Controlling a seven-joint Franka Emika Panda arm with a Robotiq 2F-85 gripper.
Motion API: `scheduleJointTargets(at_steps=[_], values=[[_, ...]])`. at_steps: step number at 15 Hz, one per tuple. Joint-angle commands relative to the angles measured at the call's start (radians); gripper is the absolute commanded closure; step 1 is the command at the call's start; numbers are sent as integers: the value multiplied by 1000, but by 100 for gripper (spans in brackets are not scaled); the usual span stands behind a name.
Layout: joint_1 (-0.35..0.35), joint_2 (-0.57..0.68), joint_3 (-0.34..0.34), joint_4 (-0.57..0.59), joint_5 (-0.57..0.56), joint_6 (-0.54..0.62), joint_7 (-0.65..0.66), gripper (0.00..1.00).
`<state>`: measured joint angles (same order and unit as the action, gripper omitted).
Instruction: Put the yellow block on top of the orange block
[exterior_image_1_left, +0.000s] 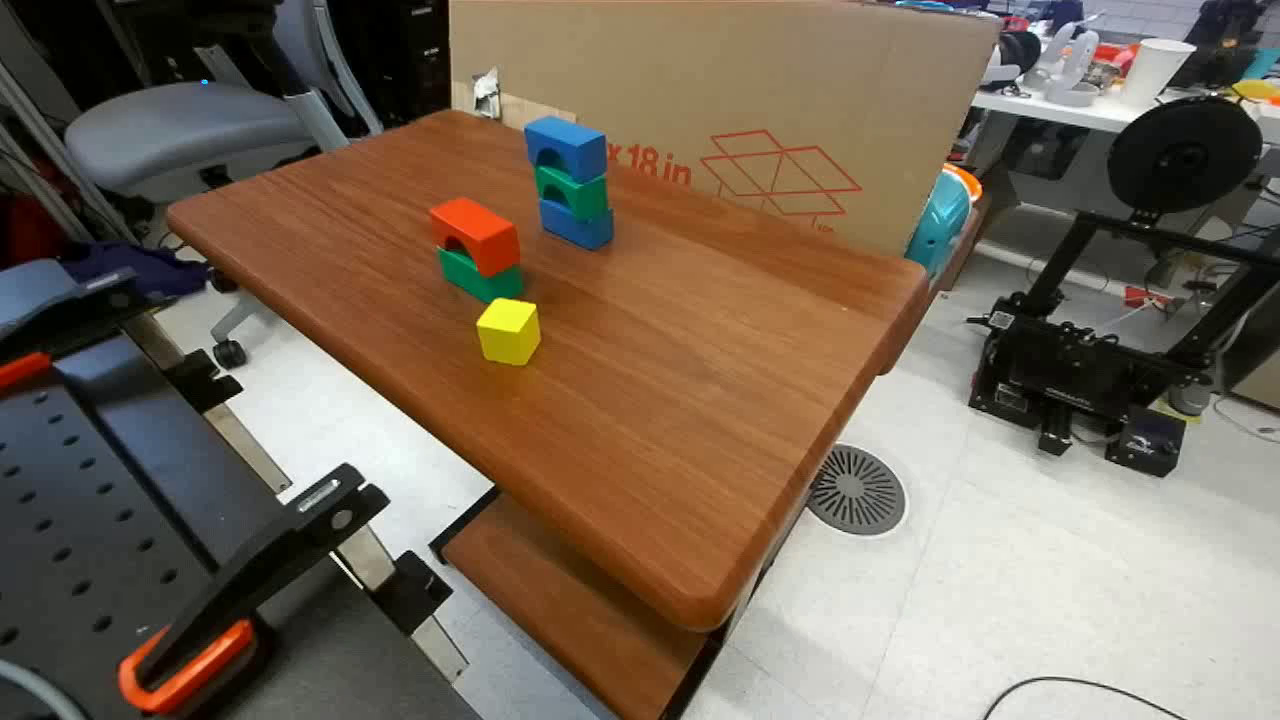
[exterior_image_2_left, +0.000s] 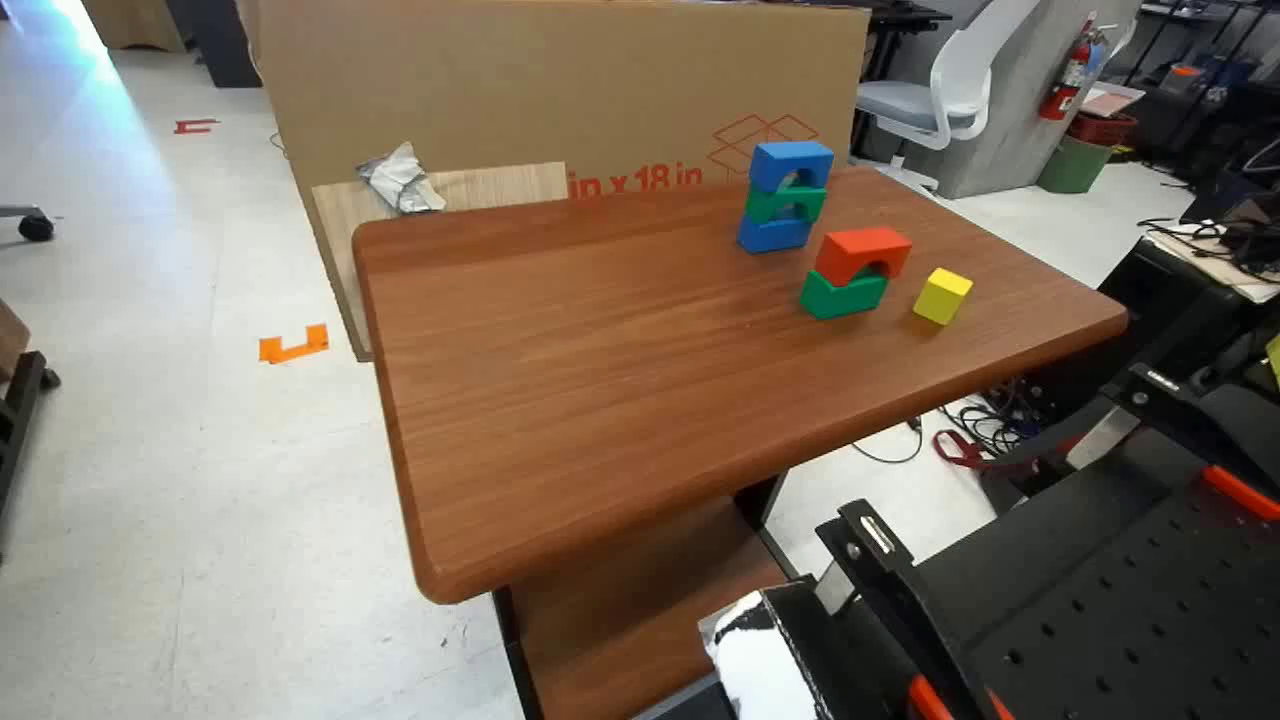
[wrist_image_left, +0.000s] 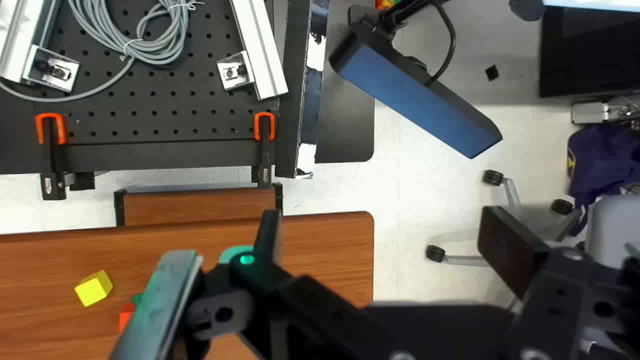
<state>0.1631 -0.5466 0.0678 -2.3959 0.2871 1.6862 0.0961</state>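
The yellow block (exterior_image_1_left: 509, 332) is a small cube lying alone on the brown table, beside the orange block's stack. It also shows in an exterior view (exterior_image_2_left: 942, 296) and in the wrist view (wrist_image_left: 94, 288). The orange block (exterior_image_1_left: 478, 236) is an arch-shaped piece on top of a green block (exterior_image_1_left: 480, 276); the same stack shows in an exterior view, orange (exterior_image_2_left: 862, 254) over green (exterior_image_2_left: 842, 296). In the wrist view the orange block (wrist_image_left: 126, 317) is mostly hidden behind the gripper. My gripper (wrist_image_left: 382, 225) is open and empty, high above the table's end; neither exterior view shows it.
Behind the orange stack stands a taller stack: a blue arch (exterior_image_1_left: 567, 148), a green arch (exterior_image_1_left: 573, 187) and a blue block (exterior_image_1_left: 577, 225). A cardboard box (exterior_image_1_left: 700, 90) stands along the table's (exterior_image_1_left: 660, 400) back edge. A black perforated bench with clamps (wrist_image_left: 150, 115) lies alongside.
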Motion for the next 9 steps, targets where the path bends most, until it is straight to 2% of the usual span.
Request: scheduleJointTargets(at_steps=[1, 9], values=[[-21, 0, 17, 2, 7, -4, -8, 0], [-26, 8, 11, 3, -3, 2, -23, 0]])
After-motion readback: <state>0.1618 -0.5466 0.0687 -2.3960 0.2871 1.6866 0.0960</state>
